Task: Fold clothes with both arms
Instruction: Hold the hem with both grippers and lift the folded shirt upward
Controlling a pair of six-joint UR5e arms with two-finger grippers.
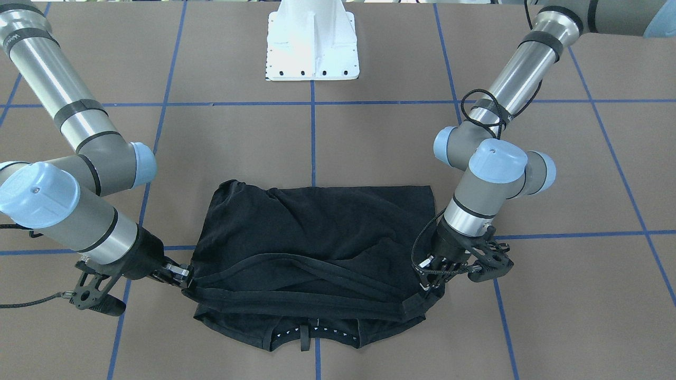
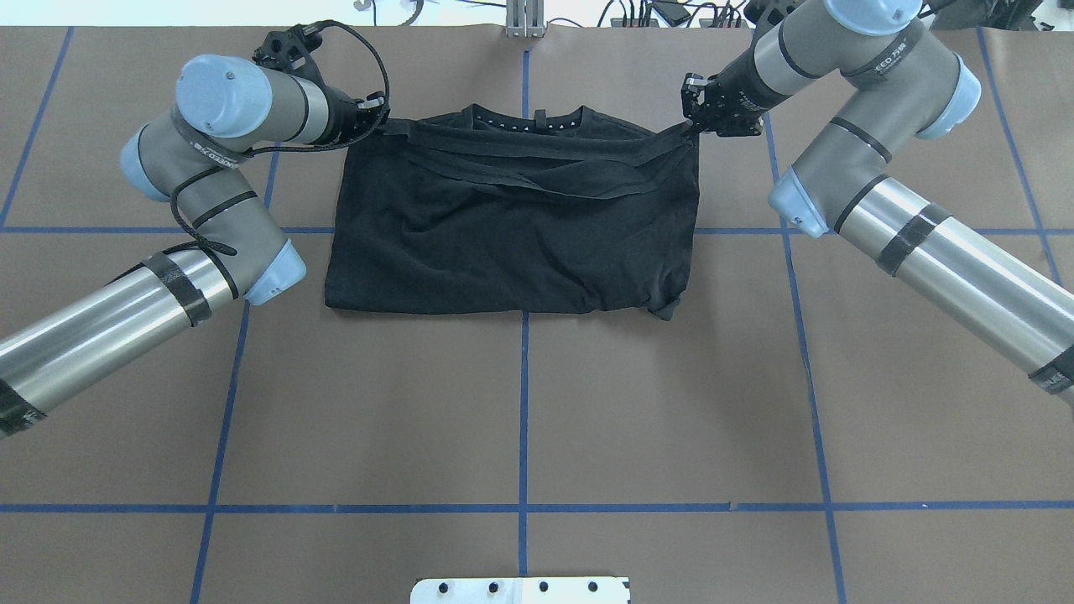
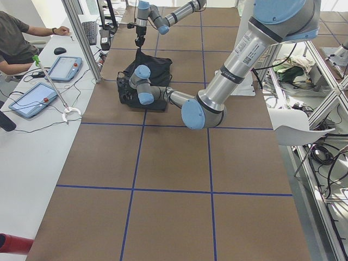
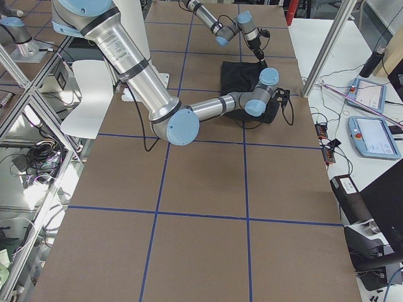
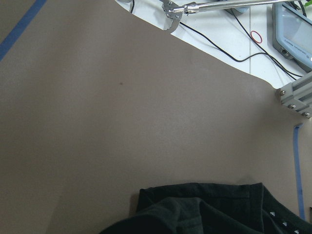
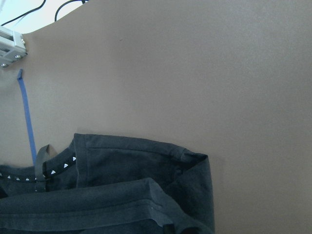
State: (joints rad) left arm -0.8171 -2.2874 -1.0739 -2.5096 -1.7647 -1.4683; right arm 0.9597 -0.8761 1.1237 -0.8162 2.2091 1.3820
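The black T-shirt (image 1: 317, 227) lies on the bench (image 1: 369, 137) straight out from the white pedestal base (image 1: 311, 47) and well apart from it. It is doubled over, with its fold line towards the base and its collar (image 1: 311, 332) on the far side from the base. The hem (image 1: 296, 295) runs as a sagging band just short of the collar. The left gripper (image 1: 429, 277) is closed on one hem corner and the right gripper (image 1: 182, 275) on the other. Holding both ends further apart would keep the edge straight, so the upper layer could be laid squarely on the lower.

Creases bunch across the upper layer on the collar side. A black cable (image 1: 486, 105) loops off the left arm beside the gripper, near the cloth, and looks like the one thing that might snag. Blue tape lines (image 1: 312, 132) cross the bench. Beyond the collar edge, furthest from the base, a person (image 3: 13, 38) sits at a side desk with tablets (image 3: 32, 100).
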